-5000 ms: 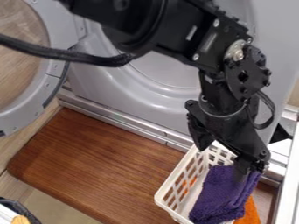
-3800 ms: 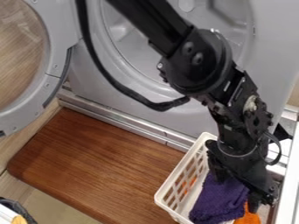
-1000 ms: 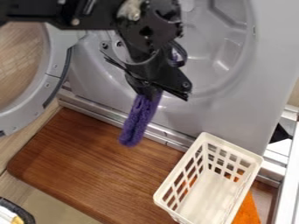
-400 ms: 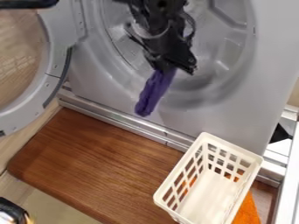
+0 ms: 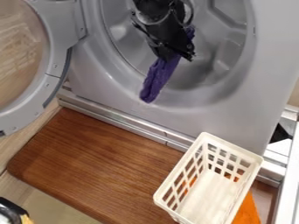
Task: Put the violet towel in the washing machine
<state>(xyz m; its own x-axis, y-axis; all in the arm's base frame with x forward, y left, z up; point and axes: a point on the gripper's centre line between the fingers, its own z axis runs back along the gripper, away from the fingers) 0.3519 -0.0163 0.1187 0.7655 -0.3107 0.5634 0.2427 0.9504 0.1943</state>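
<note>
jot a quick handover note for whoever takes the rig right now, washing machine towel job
Tool: closed on the violet towel, at the mouth of the washing machine.
Towel: bunched up, lower end hanging over the lower rim of the opening; exact depth unclear.
Machine door: open.
Done: towel gripped and brought to the opening.
Left: get the whole towel past the rim, release it inside, back out.

Bright, diffuse light; soft shadow in drum (image 5: 201,74); streaky glare on door glass (image 5: 20,59).
</note>
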